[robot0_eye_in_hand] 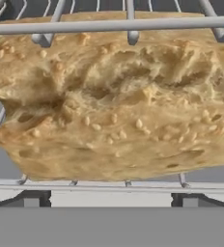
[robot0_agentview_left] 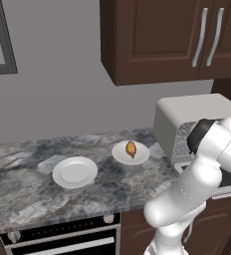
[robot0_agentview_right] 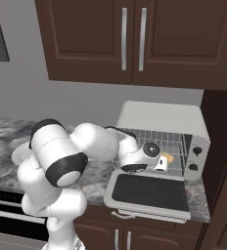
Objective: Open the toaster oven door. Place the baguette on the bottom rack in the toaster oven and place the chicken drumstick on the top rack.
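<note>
From the left base view, the chicken drumstick lies on a white plate on the marbled bench, beside a second white plate. The grey toaster oven stands at the right, partly behind the arm.

From the right base view, the toaster oven door lies folded down flat over the bench edge. The gripper reaches into the oven mouth at the level of the bottom rack, with a tan piece of the baguette just at its tip. The top rack spans the cavity above.

In the hand view, the baguette rests on the wire rack, seeded crust up close, with another rack bar crossing above it. The gripper's jaws stand spread wide, not clamping the bread.
</note>
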